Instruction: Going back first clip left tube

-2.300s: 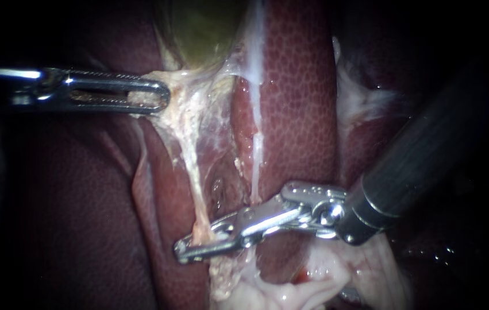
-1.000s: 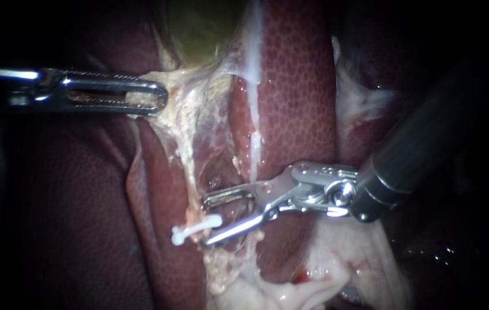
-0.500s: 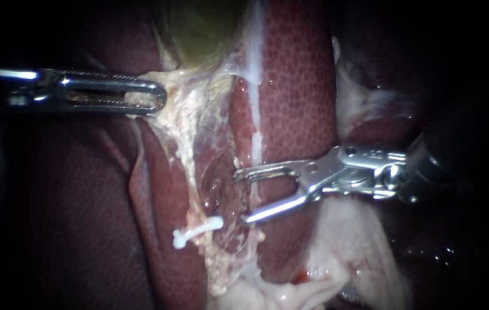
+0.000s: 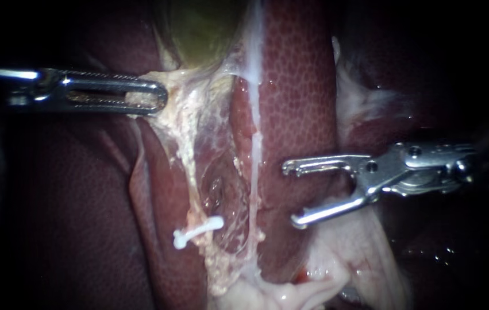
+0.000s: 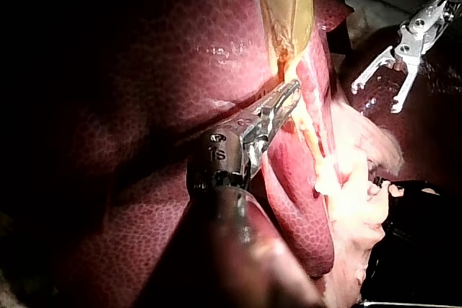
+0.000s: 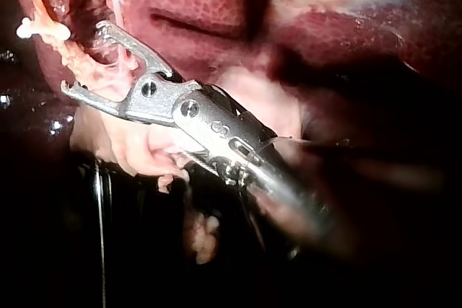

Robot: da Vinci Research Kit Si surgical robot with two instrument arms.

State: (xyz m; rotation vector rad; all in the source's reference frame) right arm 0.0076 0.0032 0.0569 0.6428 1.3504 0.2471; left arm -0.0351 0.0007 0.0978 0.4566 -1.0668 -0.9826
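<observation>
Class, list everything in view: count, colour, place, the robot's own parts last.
liver: one, dark red, mottled, fills the background.
gallbladder: one, yellow-green, top centre of the endoscope view.
left tube: one, cream, running down from the gallbladder.
clip: one, white, across the left tube's lower end.
right tube: one, whitish, beside the left tube.
left instrument: one, silver, end effector shut on pale tissue under the gallbladder.
right instrument: one, silver, end effector open, clear of the clip.

The liver and pale tissue lie on a black surface.
</observation>
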